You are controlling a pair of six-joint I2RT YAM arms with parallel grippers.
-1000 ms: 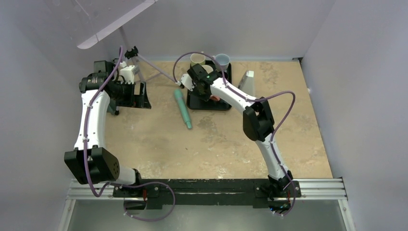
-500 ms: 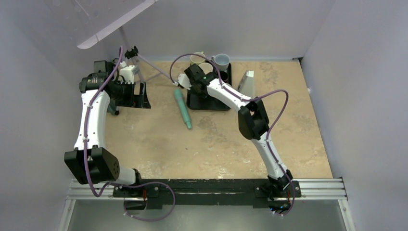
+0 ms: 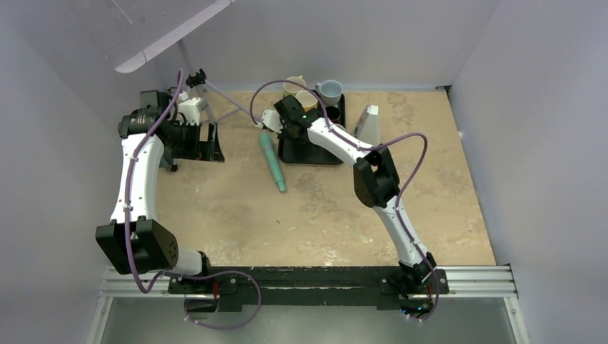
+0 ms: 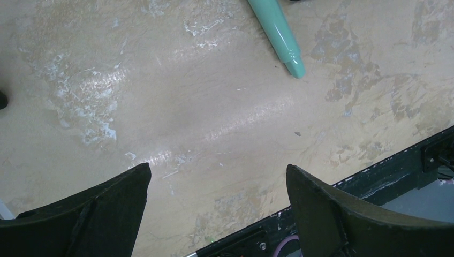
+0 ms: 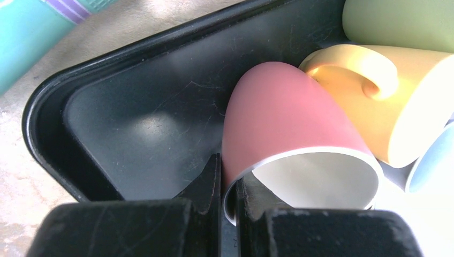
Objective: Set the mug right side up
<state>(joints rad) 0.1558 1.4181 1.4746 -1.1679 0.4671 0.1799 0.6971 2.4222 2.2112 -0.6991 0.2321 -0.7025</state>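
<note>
A pinkish-red mug (image 5: 284, 118) with a white inside lies tilted in the black tray (image 5: 134, 118), its open mouth toward the right wrist camera. My right gripper (image 5: 229, 184) is shut on its rim, one finger inside and one outside. In the top view the right gripper (image 3: 287, 122) is over the tray's back left part (image 3: 312, 154), and the wrist hides the red mug. My left gripper (image 4: 218, 170) is open and empty above bare table, at the far left in the top view (image 3: 208, 142).
A yellow mug (image 5: 396, 101), a green mug (image 5: 401, 21) and a pale blue mug (image 5: 433, 166) crowd the tray beside the red one. A teal tube (image 3: 272, 163) lies on the table left of the tray. A grey block (image 3: 368, 123) stands to the tray's right.
My right gripper has moved back and to the left over the tray, holding the red mug. The left arm has not moved.
</note>
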